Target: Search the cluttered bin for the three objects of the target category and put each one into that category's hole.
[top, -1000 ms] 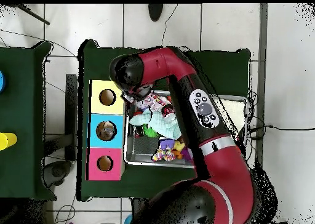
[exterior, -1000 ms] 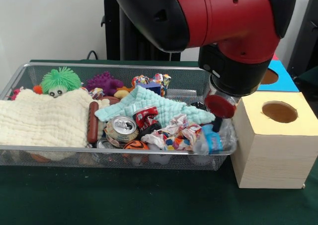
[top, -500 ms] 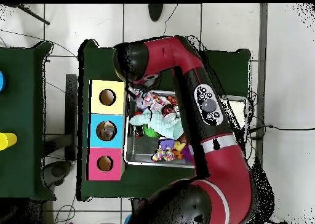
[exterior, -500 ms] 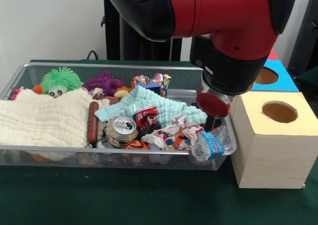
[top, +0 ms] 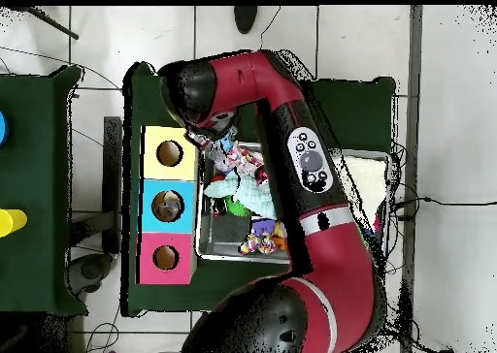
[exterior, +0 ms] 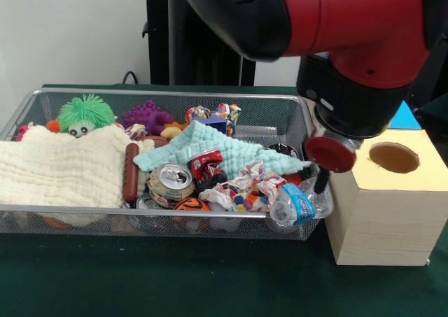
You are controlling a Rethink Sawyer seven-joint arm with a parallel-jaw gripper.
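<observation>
Robot lab: pedestal arm, tiled floor, cables.

The arm's wrist has swung sideways from above the wire basket's end to its rim beside the yellow-topped box, now hiding most of the blue-topped box. The crushed water bottle has settled lower among the wrappers, beside the gripper.

Front and overhead, bin shared
</observation>
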